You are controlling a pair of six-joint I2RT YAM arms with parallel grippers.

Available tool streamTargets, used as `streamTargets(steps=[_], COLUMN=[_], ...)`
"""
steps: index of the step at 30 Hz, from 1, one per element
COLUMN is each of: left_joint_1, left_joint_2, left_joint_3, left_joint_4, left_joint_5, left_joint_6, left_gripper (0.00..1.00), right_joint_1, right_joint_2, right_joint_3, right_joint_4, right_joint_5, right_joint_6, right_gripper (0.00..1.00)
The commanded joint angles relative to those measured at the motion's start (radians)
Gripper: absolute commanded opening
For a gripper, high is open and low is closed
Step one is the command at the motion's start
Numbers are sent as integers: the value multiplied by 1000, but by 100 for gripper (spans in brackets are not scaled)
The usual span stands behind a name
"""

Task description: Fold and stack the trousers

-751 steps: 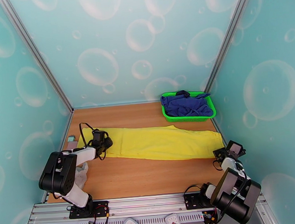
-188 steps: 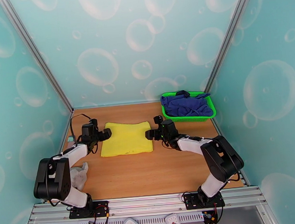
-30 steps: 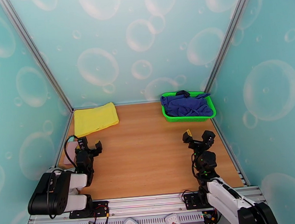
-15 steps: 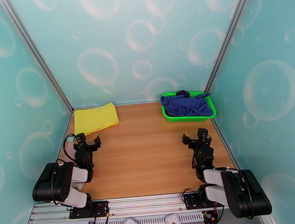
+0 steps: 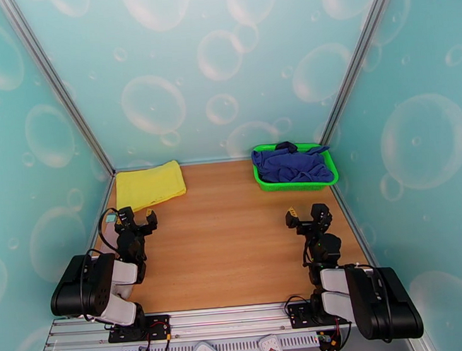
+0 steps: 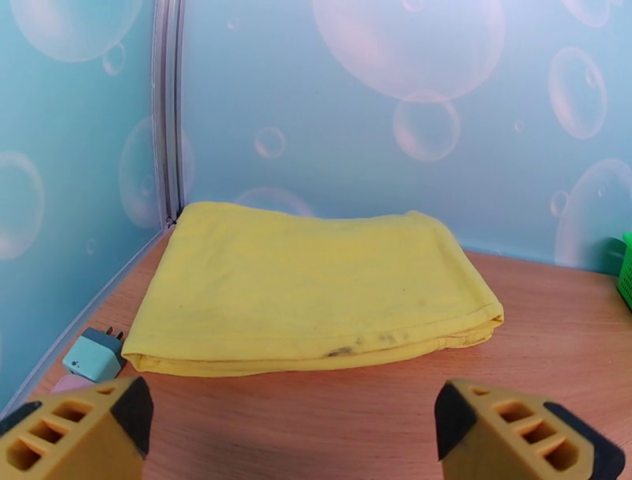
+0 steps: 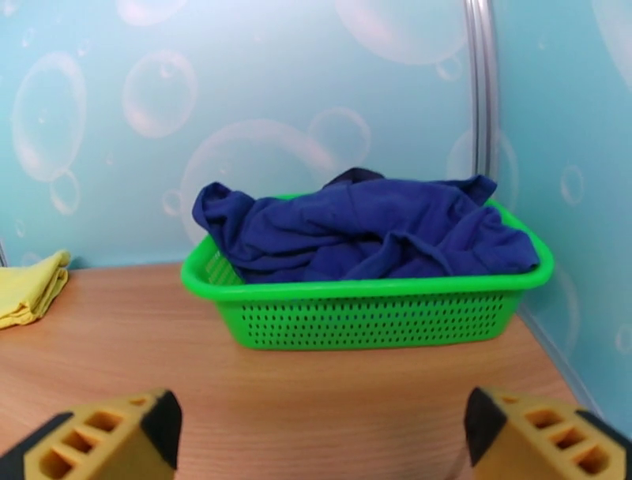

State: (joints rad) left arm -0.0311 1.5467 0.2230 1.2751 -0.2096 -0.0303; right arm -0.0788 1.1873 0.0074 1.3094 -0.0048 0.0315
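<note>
Top external view: the left gripper point(image 5: 138, 216) is standing wide open at the lower left of the frame, its jaws spread apart and gripping nothing. It is pointing toward the top of the frame, low over the bare wooden table point(image 5: 229, 236). Just to its left, at the table's edge, a small teal adapter point(image 5: 110, 217) is lying against the wall. Further up, in the upper left corner of the table, the trousers point(image 5: 149, 185) are lying folded into a flat yellow rectangle, just beyond the gripper's fingertips. In the left wrist view the folded edge is facing the camera, with a few dark marks showing along it, and the layers are lying neatly on one another.

The right gripper point(image 5: 306, 213) is standing open just as wide at the lower right of the frame, also gripping nothing and also pointing up the frame. Beyond it, in the upper right corner of the table, a green basket point(image 5: 295, 185) is sitting with a crumpled blue garment point(image 5: 291, 163) filling it and rising above the rim. In the right wrist view the trousers are peeking in at the left edge.
</note>
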Motion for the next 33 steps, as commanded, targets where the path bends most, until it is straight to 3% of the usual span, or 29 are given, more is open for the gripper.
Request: streamTargets(steps=[1, 4, 8, 11, 13, 14, 15, 18, 22, 24, 27, 29, 33], left_joint_1=[7, 7, 7, 7, 6, 7, 7, 6, 7, 7, 7, 7, 7], left_joint_2=[7, 6, 7, 6, 6, 7, 6, 7, 7, 7, 6, 7, 6], left_joint_3=[14, 14, 14, 15, 16, 16, 16, 16, 15, 14, 14, 14, 15], left_joint_4=[-18, -19, -18, -19, -20, -20, -20, -19, -19, -19, -18, -19, -19], left_joint_5=[1, 1, 1, 1, 1, 1, 1, 2, 2, 2, 2, 2, 3], left_joint_6=[-11, -11, -10, -10, -10, -10, -10, -10, -9, -10, -10, -9, -10], left_gripper=[100, 99, 99, 99, 99, 99, 99, 100, 99, 99, 100, 99, 99], right_joint_1=[11, 24, 9, 19, 48, 38, 49, 51, -13, -32, 1, 38, 51], right_joint_2=[-108, -119, 57, 3, 23, 49, 89, 211, 405, 353, 365, 370, 365], right_joint_3=[-76, -4, -9, 37, -33, -62, -67, 5, 91, 147, 212, 230, 232], right_joint_4=[-29, -206, 50, -127, 40, 139, 199, 195, 252, 59, -47, -75, -87], right_joint_5=[86, 47, 32, 11, 11, -53, -98, -48, -134, -87, -89, -17, 5], right_joint_6=[-43, -72, -64, -78, -44, 27, -2, -24, 23, 67, 23, 4, -5], right_gripper=[99, 99, 99, 99, 99, 99, 99, 99, 99, 99, 99, 99, 99])
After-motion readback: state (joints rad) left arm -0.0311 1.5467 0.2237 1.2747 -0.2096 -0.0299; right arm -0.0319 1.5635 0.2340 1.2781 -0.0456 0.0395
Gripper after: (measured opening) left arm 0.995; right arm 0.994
